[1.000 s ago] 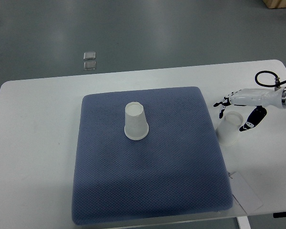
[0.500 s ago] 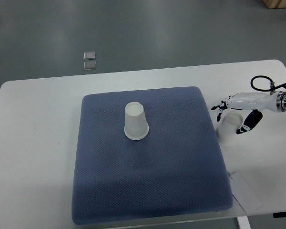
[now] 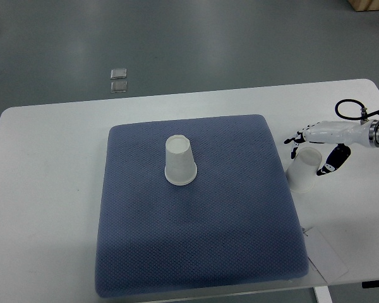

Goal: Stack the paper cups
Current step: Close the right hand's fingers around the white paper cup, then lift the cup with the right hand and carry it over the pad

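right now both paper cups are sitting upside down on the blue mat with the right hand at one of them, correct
Not quite. Only one paper cup sits upside down on the blue mat. The other cup stands off the mat, on the white table just past the mat's right edge, with the right hand around it. The top view shows this.

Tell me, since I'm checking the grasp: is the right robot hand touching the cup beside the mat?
Cannot tell. The top view shows the right robot hand straddling the cup, but no plain contact or gap.
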Motion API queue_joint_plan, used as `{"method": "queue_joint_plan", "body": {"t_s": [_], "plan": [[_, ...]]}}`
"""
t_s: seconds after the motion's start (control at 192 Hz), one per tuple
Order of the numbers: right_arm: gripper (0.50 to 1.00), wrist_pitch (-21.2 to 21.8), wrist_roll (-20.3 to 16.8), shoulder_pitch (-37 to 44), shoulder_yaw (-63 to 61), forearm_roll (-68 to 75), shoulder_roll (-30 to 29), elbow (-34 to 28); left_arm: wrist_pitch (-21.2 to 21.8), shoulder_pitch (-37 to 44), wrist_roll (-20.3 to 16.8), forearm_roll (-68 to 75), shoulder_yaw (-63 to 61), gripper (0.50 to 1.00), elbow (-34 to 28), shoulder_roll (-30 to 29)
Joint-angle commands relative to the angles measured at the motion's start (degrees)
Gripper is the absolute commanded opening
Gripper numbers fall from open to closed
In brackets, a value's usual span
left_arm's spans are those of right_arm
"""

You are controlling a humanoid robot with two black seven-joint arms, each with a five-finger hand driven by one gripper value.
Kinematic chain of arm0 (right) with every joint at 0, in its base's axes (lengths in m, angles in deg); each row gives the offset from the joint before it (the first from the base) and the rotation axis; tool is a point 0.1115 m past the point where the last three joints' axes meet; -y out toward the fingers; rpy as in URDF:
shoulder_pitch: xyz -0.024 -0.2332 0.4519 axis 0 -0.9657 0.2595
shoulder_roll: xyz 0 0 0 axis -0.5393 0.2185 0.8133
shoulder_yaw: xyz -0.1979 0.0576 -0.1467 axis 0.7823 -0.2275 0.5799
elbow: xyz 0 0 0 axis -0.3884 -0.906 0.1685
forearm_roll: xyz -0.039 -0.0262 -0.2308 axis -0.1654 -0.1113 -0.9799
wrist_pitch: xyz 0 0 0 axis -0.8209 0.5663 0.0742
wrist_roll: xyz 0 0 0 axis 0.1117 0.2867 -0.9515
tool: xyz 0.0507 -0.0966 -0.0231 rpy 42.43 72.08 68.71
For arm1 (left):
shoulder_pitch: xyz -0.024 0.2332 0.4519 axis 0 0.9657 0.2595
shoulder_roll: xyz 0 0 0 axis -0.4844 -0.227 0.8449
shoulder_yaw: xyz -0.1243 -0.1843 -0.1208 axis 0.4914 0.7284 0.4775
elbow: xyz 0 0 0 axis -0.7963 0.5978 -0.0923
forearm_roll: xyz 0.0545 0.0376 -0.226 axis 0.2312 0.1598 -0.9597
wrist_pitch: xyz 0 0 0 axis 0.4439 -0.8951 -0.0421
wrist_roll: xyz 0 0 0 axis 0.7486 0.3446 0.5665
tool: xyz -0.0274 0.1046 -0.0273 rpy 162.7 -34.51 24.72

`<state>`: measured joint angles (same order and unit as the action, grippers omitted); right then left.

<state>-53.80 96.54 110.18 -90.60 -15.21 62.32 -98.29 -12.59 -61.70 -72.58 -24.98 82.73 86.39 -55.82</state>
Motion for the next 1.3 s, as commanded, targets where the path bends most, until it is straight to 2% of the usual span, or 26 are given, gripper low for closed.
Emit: {"method": "queue_joint_plan", "body": {"t_s": [0.0, 0.167, 0.255, 0.365, 0.453, 0.604, 0.693, 1.037, 1.292], "plan": [[0.926, 0.0, 0.0, 0.0, 0.0, 0.0, 0.0, 0.4, 0.0, 0.0, 0.0, 0.0, 0.0, 1.000, 0.0, 0.0], [0.919, -0.3, 0.0, 0.0, 0.0, 0.0, -0.4, 0.6, 0.0, 0.1, 0.0, 0.0, 0.0, 1.000, 0.0, 0.0], [0.897, -0.5, 0.0, 0.0, 0.0, 0.0, -0.4, 0.6, 0.0, 0.0, 0.0, 0.0, 0.0, 1.000, 0.0, 0.0], [0.819, -0.5, 0.0, -0.1, 0.1, 0.0, -0.4, 0.7, 0.0, 0.0, 0.0, 0.0, 0.0, 1.000, 0.0, 0.0], [0.725, -0.6, 0.0, 0.0, 1.1, 0.0, -0.5, 0.7, 0.0, 0.1, 0.0, 0.0, 0.0, 1.000, 0.0, 0.0], [0.611, -0.5, 0.0, 0.0, 1.3, -0.1, -0.5, 0.8, 0.0, 0.1, 0.0, 0.0, 0.0, 1.000, 0.0, 0.0], [0.501, -0.6, 0.0, 0.0, 1.7, -0.6, -0.5, 0.9, 0.0, 0.0, 0.0, 0.0, 0.0, 1.000, 0.0, 0.0], [0.500, -0.8, 0.0, 0.6, 1.1, -0.6, -0.2, 1.8, 0.0, 0.0, 0.0, 0.0, 0.0, 1.000, 0.0, 0.0], [0.500, -1.1, 0.0, 9.6, 0.8, -0.1, 0.9, 0.8, 0.0, 0.0, 0.0, 0.0, 0.0, 1.000, 0.0, 0.0]]}}
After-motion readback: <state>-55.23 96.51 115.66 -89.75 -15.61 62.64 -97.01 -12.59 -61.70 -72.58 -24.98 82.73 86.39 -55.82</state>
